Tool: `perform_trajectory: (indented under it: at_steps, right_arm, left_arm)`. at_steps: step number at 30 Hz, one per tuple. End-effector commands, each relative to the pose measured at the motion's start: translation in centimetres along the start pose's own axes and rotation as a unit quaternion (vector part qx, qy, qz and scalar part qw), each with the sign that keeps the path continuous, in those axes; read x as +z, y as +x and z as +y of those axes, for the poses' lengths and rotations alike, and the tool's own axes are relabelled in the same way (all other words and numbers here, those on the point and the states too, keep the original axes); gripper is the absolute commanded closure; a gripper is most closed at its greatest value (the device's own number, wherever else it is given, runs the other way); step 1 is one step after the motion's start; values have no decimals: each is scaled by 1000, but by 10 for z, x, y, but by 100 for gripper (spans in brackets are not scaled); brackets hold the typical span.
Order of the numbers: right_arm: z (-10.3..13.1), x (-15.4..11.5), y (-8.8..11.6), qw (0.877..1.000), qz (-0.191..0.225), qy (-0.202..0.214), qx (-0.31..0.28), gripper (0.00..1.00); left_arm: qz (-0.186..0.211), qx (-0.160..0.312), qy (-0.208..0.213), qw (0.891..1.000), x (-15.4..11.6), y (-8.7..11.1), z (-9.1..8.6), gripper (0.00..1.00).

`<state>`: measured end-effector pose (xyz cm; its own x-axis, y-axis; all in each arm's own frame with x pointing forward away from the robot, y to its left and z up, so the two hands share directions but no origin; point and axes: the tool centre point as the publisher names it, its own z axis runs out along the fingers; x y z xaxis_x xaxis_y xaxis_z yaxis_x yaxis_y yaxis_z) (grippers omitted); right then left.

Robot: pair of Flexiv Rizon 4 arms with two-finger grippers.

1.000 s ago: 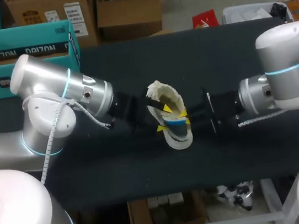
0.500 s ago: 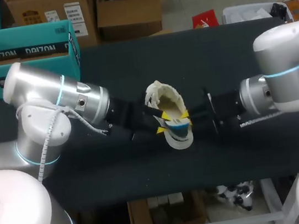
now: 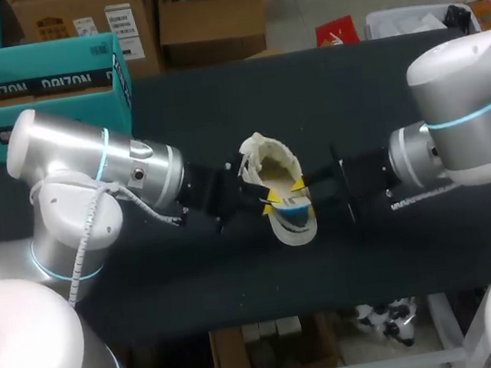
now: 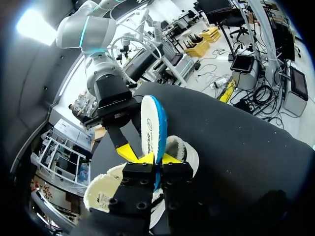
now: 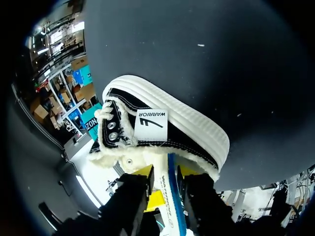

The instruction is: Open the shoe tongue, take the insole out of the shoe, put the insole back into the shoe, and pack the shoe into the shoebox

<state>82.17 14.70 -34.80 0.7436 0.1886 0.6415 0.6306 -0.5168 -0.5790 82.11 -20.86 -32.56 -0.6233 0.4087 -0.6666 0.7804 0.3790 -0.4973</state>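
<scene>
A fleece-lined black shoe with a white sole (image 3: 279,172) lies mid-table. Its insole (image 3: 293,207), white with a blue edge, stands on edge out of the shoe's opening. My left gripper (image 3: 269,203) comes in from the left and is shut on the insole (image 4: 151,129); its yellow tips (image 4: 147,158) pinch the lower edge. My right gripper (image 3: 301,186) faces it from the right. The insole (image 5: 170,194) runs between its fingers (image 5: 134,194), which stand slightly apart from it. In the left wrist view a finger of the right gripper (image 4: 126,151) shows beside the insole, not touching it.
The teal shoebox (image 3: 49,84) stands open at the table's back left corner, behind my left arm. The black table top (image 3: 216,106) stretches behind the shoe and in front of it (image 3: 268,281).
My left gripper shifted slightly to the front and closed on the insole. My right gripper's fingers, which were pinching the insole, have parted. The shoe has stayed put.
</scene>
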Motion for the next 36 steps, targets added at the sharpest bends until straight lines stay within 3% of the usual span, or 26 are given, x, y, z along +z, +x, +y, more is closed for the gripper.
perform_trajectory:
  at_steps: [1, 5, 7, 13, 19, 36]
  right_arm:
    - [-11, -9, -7, 1000, 1, -8, 4, 62]
    - [-14, -9, -9, 1000, 5, -4, 6, 79]
    - [-15, -8, -9, 1000, 5, -1, 4, 99]
    - [-17, -1, -8, 1000, -3, 0, -7, 100]
    - [-18, 2, -7, 999, -17, -29, -29, 100]
    - [15, 16, 4, 998, -28, -51, -35, 100]
  left_arm:
    - [-6, -1, -1, 1000, 5, 3, 1, 100]
    - [-8, -3, -2, 1000, 7, 3, 2, 100]
    - [-8, -3, -2, 1000, 8, 3, 2, 100]
    - [-7, 0, -7, 1000, 10, 4, 0, 100]
    - [-12, 8, -11, 1000, 7, 5, -3, 100]
    - [-1, -30, -34, 999, 20, -6, 32, 100]
